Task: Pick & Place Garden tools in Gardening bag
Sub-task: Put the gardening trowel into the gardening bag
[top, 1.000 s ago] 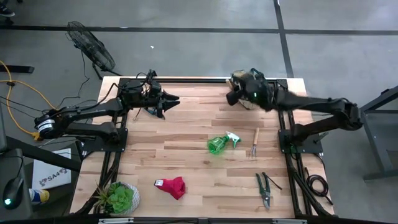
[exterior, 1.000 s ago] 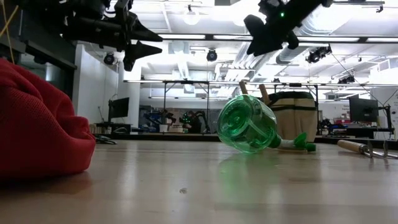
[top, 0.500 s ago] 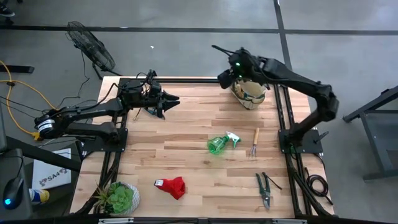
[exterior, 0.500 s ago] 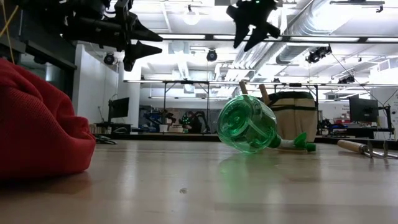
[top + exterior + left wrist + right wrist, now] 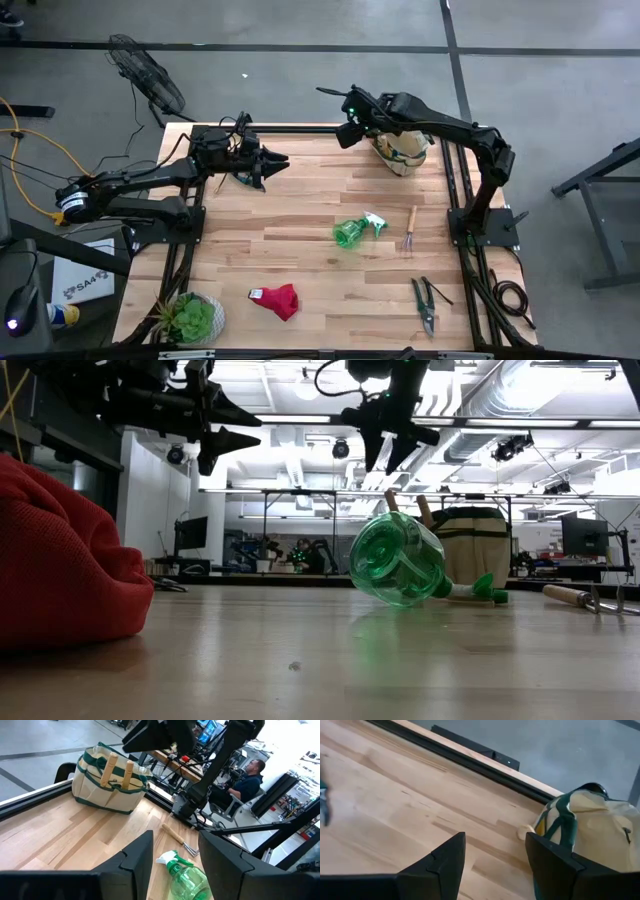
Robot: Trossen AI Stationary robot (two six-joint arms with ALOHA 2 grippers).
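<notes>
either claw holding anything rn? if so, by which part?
Nothing held. Right claw is open and empty, up beside the gardening bag. Left claw is open and empty too, parked at the table's far left.

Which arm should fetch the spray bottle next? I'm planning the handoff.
Probably right: the right gripper is open beside the gardening bag, on the spray bottle's side.

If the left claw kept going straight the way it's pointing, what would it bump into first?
Probably the green spray bottle. The left gripper, open and empty, aims across the table, and the bottle lies just ahead between its fingers in the wrist view. Depth is unclear; it might pass above it.
</notes>
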